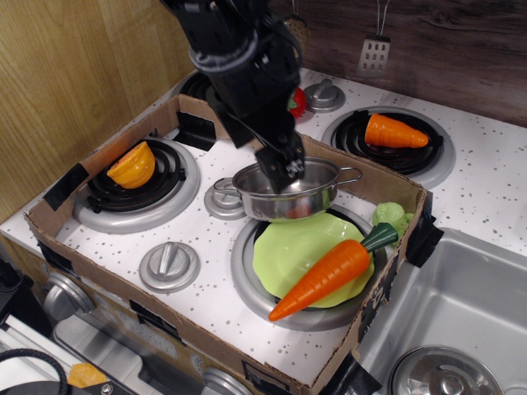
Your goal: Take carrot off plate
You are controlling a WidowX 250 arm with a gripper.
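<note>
The long orange carrot (323,276) with a dark green stem lies slantwise across the lime-green plate (288,251), its tip over the plate's front rim. The plate sits on the front right burner. My black gripper (280,169) hangs above the steel pot (284,193), up and left of the carrot and apart from it. It holds nothing. I cannot tell how wide its jaws stand.
The steel pot overlaps the plate's back rim. A green lettuce piece (393,216) lies by the carrot stem. A cardboard wall (206,333) rings the stove. A stubby carrot (395,132) sits on the back right burner, an orange half-bowl (133,164) on the left burner, a strawberry (296,100) behind the arm.
</note>
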